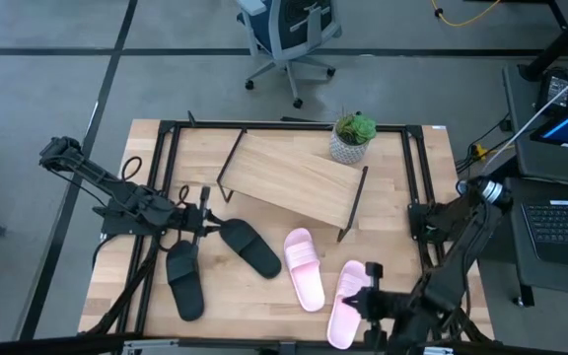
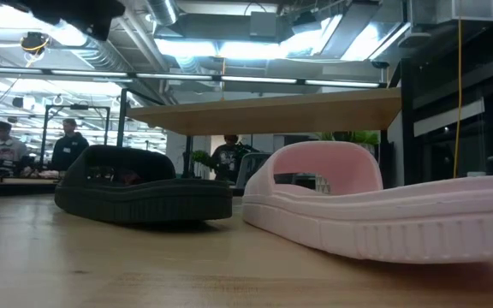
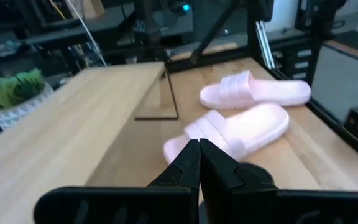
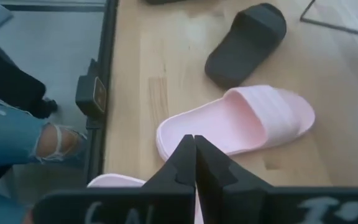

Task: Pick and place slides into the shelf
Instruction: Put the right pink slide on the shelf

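Across the middle of the high view the shelf (image 1: 294, 182) stands on the table (image 1: 146, 148), its board bare, so none of the four slides has been placed. Below it in that frame lie the two black slides (image 1: 249, 247), at lower left of centre, and the two pink slides (image 1: 304, 268), at lower centre. A potted plant (image 1: 352, 138) stands at the shelf's upper right corner.

The left claw (image 1: 205, 219) sits at centre left, just beside the black pair; the right claw (image 1: 373, 301) is at the lower right, just beside the outer pink slide (image 1: 348, 304). Both are fully closed and hold nothing, which the wrist views confirm: each pair of fingers meets in a point.

As I judge it, the step in hand is the first pick. To do it well, a claw should spread its fingers before descending, straddle one slide's strap, close firmly, and lift high enough to pass the shelf's edge and thin black legs (image 1: 352, 205).

Hidden or unclear: the low view shows only one black and one pink slide; the right claw hides part of the outer pink slide in the high view, and the left arm's cables crowd the black pair. A person's jeans show at the right wrist view's left edge.
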Motion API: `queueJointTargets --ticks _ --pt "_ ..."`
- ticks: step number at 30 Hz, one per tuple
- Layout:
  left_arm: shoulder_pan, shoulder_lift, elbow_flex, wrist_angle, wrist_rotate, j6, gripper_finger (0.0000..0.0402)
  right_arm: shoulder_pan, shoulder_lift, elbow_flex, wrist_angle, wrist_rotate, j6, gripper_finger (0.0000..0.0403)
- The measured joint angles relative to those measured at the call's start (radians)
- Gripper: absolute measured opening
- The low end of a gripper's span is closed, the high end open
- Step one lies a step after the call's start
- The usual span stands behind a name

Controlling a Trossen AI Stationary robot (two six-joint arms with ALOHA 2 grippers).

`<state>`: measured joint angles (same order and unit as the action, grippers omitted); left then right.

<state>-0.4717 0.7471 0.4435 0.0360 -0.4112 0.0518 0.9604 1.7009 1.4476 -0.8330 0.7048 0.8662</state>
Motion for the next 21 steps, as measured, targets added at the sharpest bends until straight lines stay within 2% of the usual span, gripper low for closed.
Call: queueJointTargets --ticks 4,7,12,17,21 --pt "0.000 0.000 0.000 -0.016 0.076 -0.028 0.0000 0.000 0.095 0.091 -0.076 -0.003 0.114 0.0000" --pt "-0.009 0.000 0.000 -0.016 0.120 -0.049 0.0000 0.000 0.169 0.169 -0.126 -0.023 0.127 0.0000" --pt "-0.050 0.007 -0.001 -0.019 0.125 -0.049 0.0000 0.000 0.283 0.314 -0.255 -0.062 0.166 0.0000" --pt "-0.086 0.006 -0.001 -0.018 0.116 -0.049 0.0000 -0.003 0.355 0.433 -0.411 -0.137 0.335 0.0000" --pt "-0.095 0.006 -0.001 -0.020 0.114 -0.042 0.0000 -0.015 0.377 0.461 -0.491 -0.219 0.447 0.0006"
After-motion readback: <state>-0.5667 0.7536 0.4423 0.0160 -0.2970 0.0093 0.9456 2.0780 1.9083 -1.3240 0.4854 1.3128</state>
